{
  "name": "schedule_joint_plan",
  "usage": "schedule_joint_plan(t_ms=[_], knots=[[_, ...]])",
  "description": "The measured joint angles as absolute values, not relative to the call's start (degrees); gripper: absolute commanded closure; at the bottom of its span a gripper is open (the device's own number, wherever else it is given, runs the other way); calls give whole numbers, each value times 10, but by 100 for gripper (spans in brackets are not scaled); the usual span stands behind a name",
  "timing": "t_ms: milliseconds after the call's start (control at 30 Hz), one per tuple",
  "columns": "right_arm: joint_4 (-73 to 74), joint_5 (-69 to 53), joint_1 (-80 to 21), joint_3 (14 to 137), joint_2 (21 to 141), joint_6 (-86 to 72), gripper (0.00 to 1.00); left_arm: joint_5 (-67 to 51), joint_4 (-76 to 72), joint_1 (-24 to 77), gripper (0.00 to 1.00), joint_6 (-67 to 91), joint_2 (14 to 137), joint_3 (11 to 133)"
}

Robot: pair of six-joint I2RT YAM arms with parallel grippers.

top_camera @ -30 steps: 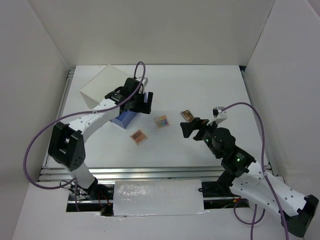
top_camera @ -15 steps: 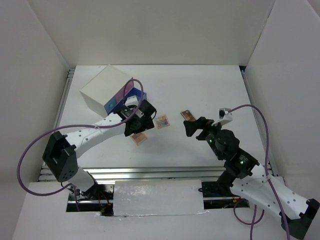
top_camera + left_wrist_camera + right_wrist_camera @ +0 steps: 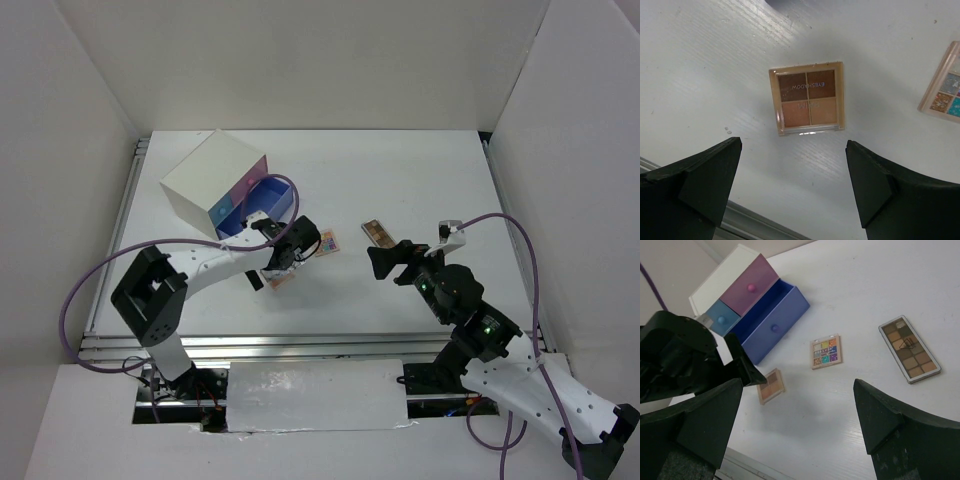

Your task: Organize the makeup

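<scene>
Three palettes lie on the table (image 3: 420,170). My left gripper (image 3: 792,147) hangs wide open above the brown square palette (image 3: 807,98). Only that camera lets me read EYESHADOW, upside down. My right gripper (image 3: 797,385) is open too, holding nothing. Its camera shows the colourful palette (image 3: 825,351), the long palette (image 3: 909,348) and the white box (image 3: 727,272) with its blue drawer (image 3: 767,322) out.

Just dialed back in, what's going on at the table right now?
The left hand hangs open above the brown four-pan eyeshadow palette, holding nothing. The right hand is open and empty too, facing the long palette and the colourful square palette lying on the table. The white drawer box sits at the back left with its blue drawer pulled out.
</scene>
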State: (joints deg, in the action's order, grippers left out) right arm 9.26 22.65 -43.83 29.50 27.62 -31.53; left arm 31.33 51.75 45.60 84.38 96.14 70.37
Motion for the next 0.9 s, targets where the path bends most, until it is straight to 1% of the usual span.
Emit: schedule_joint_plan(t_ms=[233, 900], knots=[[91, 215, -438, 291, 271, -303, 0, 319, 507, 447, 1, 843, 1029, 716], [86, 203, -438, 285, 272, -286, 0, 306, 419, 408, 1, 813, 1064, 690]])
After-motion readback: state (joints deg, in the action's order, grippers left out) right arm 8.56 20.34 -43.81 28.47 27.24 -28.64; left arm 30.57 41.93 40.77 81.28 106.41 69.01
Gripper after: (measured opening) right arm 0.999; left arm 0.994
